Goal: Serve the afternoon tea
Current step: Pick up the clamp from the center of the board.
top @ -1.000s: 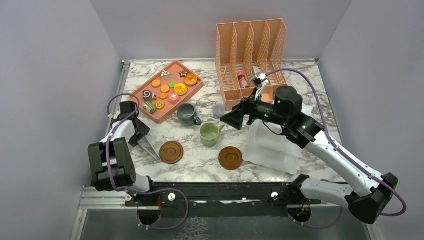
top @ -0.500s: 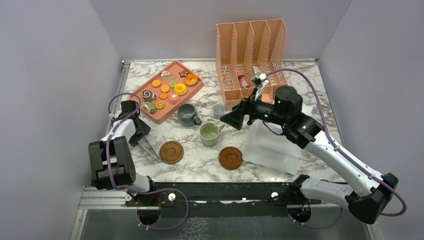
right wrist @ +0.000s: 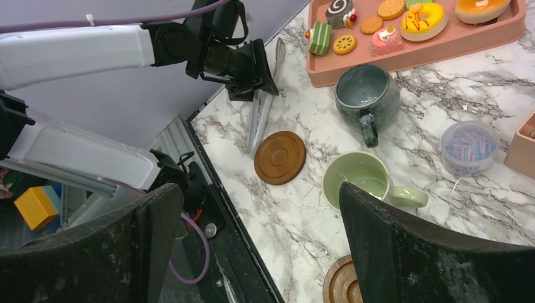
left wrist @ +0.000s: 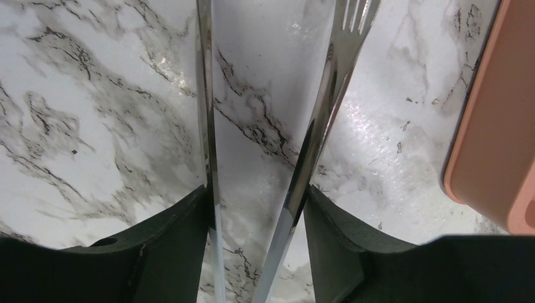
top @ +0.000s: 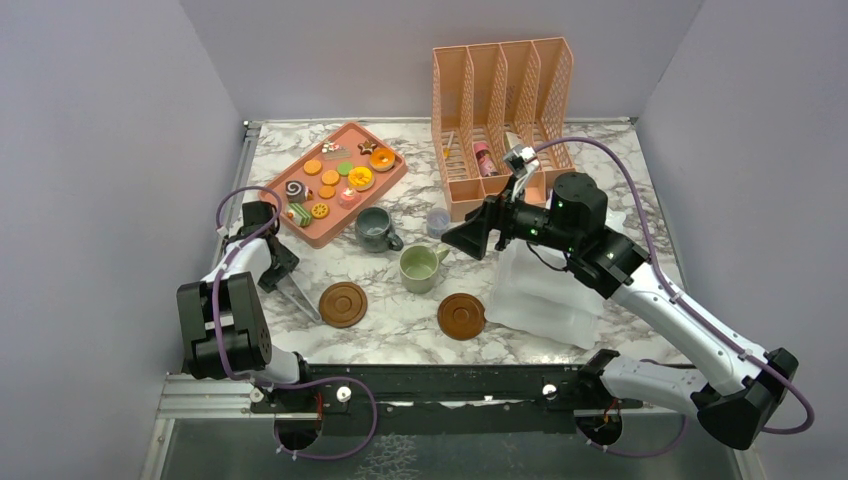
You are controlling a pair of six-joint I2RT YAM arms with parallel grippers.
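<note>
A grey-blue mug (top: pixel 373 228) (right wrist: pixel 366 95) stands beside the peach tray (top: pixel 325 238) of toy cookies, donut and cakes (top: pixel 345 175) (right wrist: pixel 423 17). The pale green mug (top: pixel 418 268) (right wrist: pixel 359 180) sits between two brown coasters (top: pixel 343 304) (top: pixel 461 316) (right wrist: pixel 280 157). My left gripper (top: pixel 280 275) (left wrist: pixel 257 192) is low at the table's left edge, shut on metal tongs (top: pixel 298 298) (left wrist: pixel 315 126) (right wrist: pixel 260 117) whose two arms press against its fingers. My right gripper (top: pixel 452 240) (right wrist: pixel 258 196) hovers open just right of the green mug, holding nothing.
A peach slotted organiser (top: pixel 500 110) stands at the back with a pink bottle (top: pixel 483 158) in it. A small lilac cup (top: pixel 438 220) (right wrist: pixel 468 147) sits in front of it. A white bag (top: pixel 545 295) lies under the right arm. Grey walls close both sides.
The right wrist has stayed put. The left gripper stays on the tongs; mugs and coasters have not moved.
</note>
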